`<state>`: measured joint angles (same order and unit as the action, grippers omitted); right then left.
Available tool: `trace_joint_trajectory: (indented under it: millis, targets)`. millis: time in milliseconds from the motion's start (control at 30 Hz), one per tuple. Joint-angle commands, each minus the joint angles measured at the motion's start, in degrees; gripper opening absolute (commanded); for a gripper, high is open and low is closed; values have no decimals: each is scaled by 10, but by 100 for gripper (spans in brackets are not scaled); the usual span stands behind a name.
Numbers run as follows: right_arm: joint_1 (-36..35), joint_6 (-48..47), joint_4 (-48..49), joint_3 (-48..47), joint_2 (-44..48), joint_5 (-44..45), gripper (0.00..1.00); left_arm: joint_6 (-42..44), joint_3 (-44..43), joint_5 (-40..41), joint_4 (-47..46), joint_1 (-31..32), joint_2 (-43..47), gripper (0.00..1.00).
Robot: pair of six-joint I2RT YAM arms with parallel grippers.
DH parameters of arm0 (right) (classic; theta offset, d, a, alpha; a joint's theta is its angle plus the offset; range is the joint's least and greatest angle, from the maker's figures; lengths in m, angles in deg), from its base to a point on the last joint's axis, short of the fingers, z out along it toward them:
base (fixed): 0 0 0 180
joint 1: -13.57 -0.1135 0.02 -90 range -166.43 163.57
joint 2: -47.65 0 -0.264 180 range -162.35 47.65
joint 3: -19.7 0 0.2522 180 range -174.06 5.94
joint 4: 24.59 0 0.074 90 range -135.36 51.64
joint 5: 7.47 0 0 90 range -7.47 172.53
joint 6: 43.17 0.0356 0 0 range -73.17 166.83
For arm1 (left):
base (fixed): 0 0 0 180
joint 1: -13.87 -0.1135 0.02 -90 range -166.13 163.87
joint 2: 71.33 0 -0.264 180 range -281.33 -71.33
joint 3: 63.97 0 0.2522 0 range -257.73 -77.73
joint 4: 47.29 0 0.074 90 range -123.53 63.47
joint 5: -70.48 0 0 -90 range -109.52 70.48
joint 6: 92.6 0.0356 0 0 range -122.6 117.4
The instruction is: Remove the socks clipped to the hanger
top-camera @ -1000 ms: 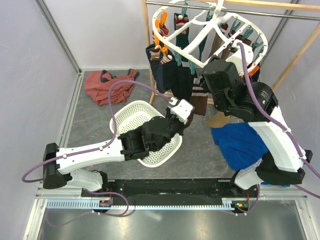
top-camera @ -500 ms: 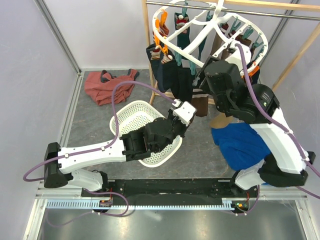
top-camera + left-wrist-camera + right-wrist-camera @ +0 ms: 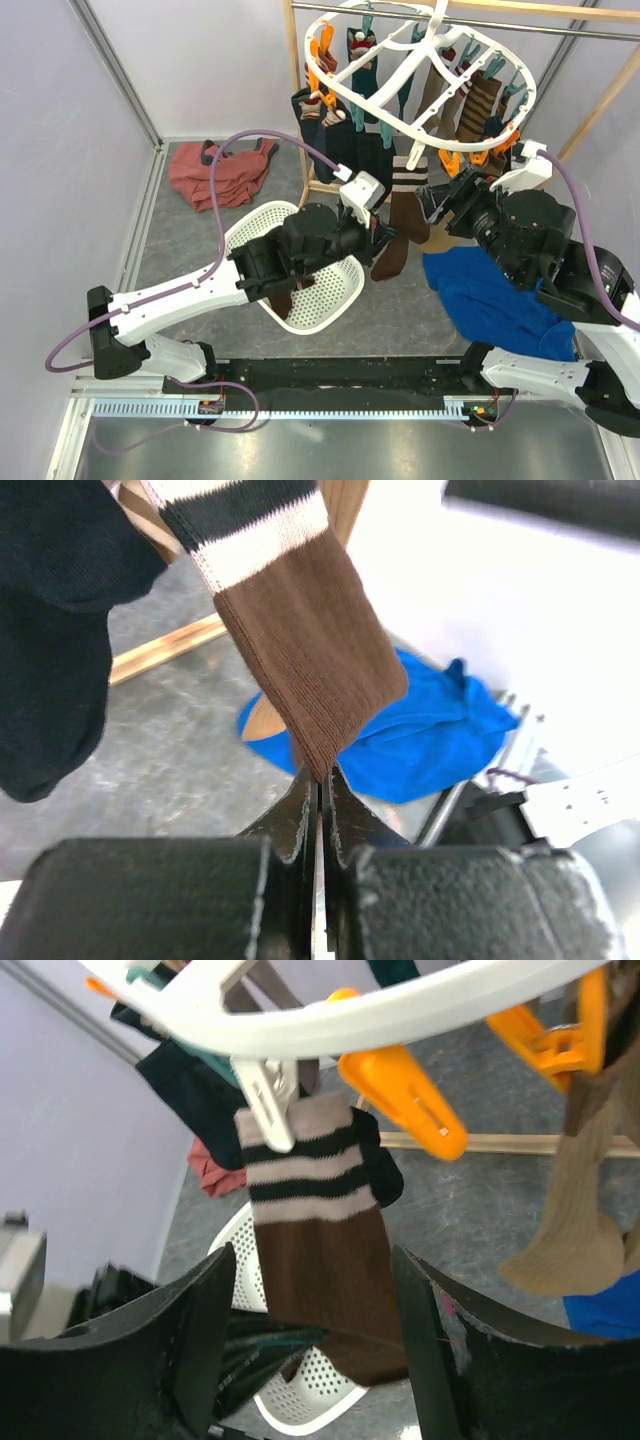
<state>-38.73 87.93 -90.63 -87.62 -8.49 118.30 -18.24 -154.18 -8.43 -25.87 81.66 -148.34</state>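
The left arm (image 3: 190, 290) reaches forward — its left gripper (image 3: 318, 780) is pinched tight on the brown striped sock (image 3: 310, 670). The right arm (image 3: 540, 240) is raised, the right gripper (image 3: 318, 1340) jaws spread wide.

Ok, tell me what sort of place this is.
Probably a robot test cell staged as a laundry corner: a white clip hanger loaded with socks hangs from a wooden rail frame, a perforated basket sits on the grey floor, and metal-framed panels wall it in.
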Motion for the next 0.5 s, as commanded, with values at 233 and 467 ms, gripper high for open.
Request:
trace_joint_trajectory:
  millis: [233, 467]
  targets:
    - [-1, -134, 160, 178, 108, -160, 72, -134, -52, -130, 11, -57, -4, 2]
    - [-1, -184, 158, 228, 129, -142, 75, -153, -68, -149, 11, -58, -19, 2]
